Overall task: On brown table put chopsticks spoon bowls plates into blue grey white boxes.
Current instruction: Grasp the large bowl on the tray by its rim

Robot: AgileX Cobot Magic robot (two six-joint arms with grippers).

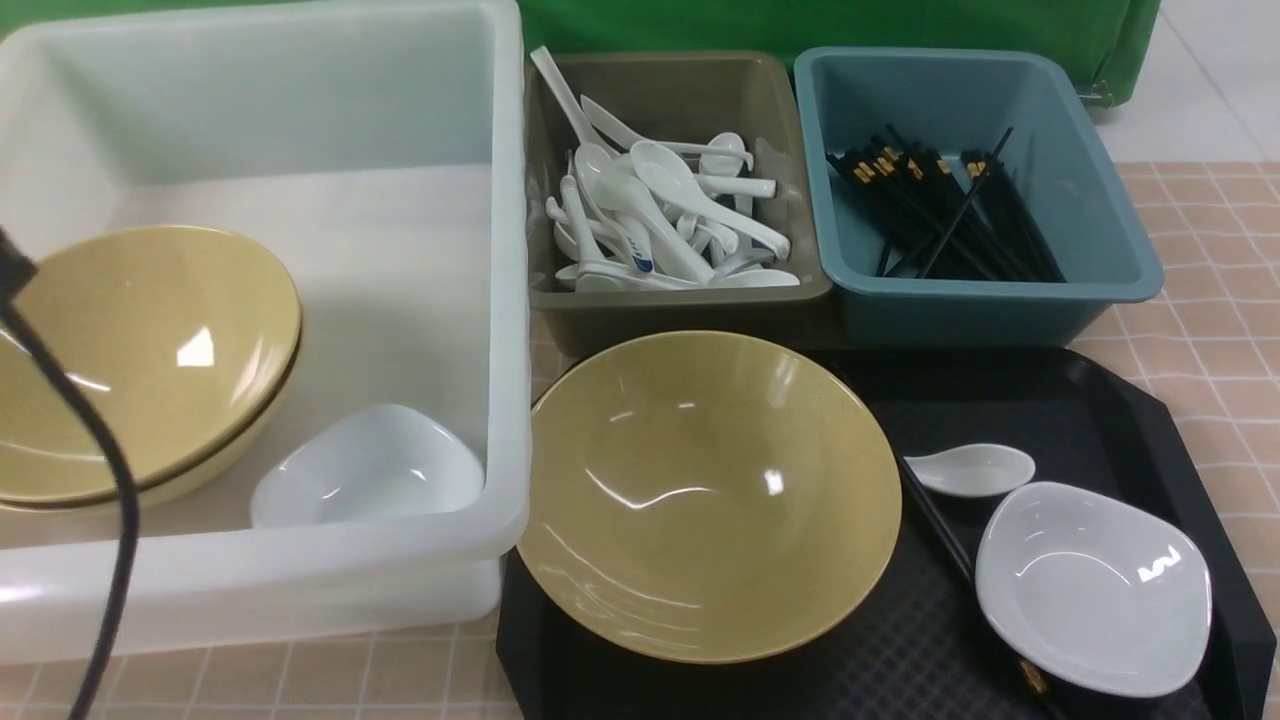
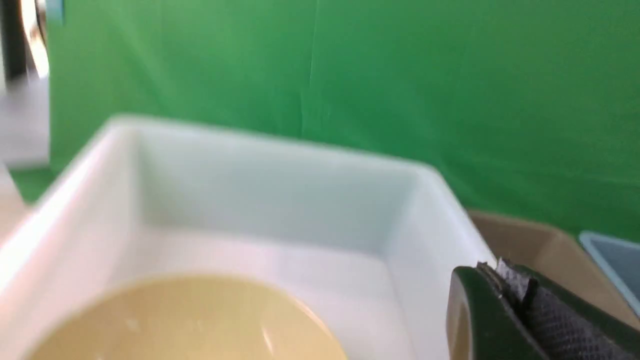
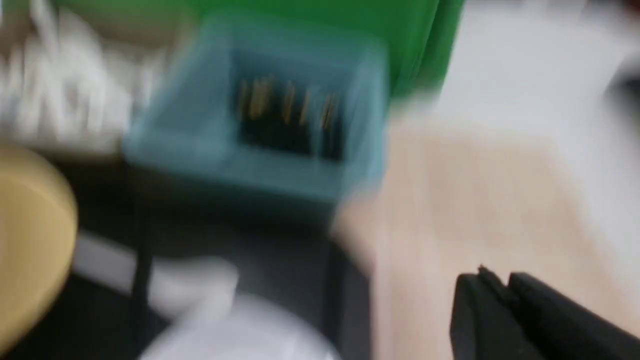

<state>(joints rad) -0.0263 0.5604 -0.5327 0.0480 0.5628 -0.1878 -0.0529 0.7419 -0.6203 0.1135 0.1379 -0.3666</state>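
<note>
The left gripper (image 2: pixel 492 267) is hanging closed above the white box (image 1: pixel 510 300), and the right gripper (image 3: pixel 497 277) is looking too blurry, so I cannot tell. 1 yellow bowl (image 1: pixel 710 495) is sitting on the black tray (image 1: pixel 1100 400) on the bench (image 1: pixel 1220 330), with the spoon (image 1: pixel 972 470) at its 3 o'clock and the plate (image 1: pixel 1095 590) at 4 o'clock.

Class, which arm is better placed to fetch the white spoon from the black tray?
Probably the right: its wrist view faces the black tray and spoon, on the robot's right; the left wrist view faces the white box.
</note>
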